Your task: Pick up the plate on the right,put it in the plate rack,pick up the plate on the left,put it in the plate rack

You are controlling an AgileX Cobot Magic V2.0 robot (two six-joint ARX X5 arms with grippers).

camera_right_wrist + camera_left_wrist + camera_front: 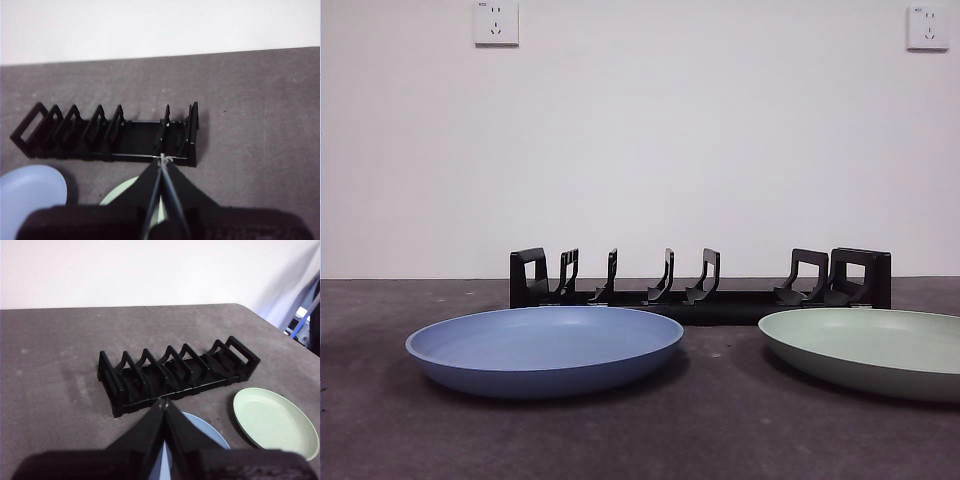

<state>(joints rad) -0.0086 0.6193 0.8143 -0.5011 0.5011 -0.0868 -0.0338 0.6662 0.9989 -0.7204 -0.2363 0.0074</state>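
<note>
The blue plate (544,348) lies flat on the left of the dark table, and the pale green plate (870,350) lies flat on the right. Behind them the black plate rack (700,285) stands with nothing between its prongs. My left gripper (162,402) hangs shut high above the blue plate (200,432), with the rack (175,372) and green plate (272,422) beyond it. My right gripper (162,161) is shut too, high over the green plate (120,195), in front of the rack (110,135). Neither arm shows in the front view.
A white wall with two sockets (496,22) rises behind the table. The table's rounded far corner (250,310) shows in the left wrist view. Bare grey tabletop (260,125) lies to the right of the rack.
</note>
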